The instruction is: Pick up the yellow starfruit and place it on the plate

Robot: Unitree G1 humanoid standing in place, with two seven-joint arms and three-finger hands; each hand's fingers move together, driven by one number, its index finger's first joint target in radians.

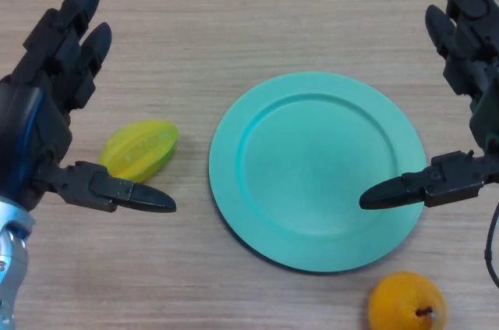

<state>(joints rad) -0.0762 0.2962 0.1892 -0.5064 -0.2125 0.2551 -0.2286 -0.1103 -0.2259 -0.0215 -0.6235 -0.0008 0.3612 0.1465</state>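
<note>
Bright, even light fell from above on the wooden table (234, 18). The plate (234, 150) cast a narrow dark shadow along its near rim, which placed the source slightly toward the far side. A soft sheen lay on the plate's centre and the orange (405, 306). The starfruit (140, 148) threw a faint shadow beneath.

A test bench setup, going by the bare wood-grain table (234, 18) set with plastic toy fruit.
</note>
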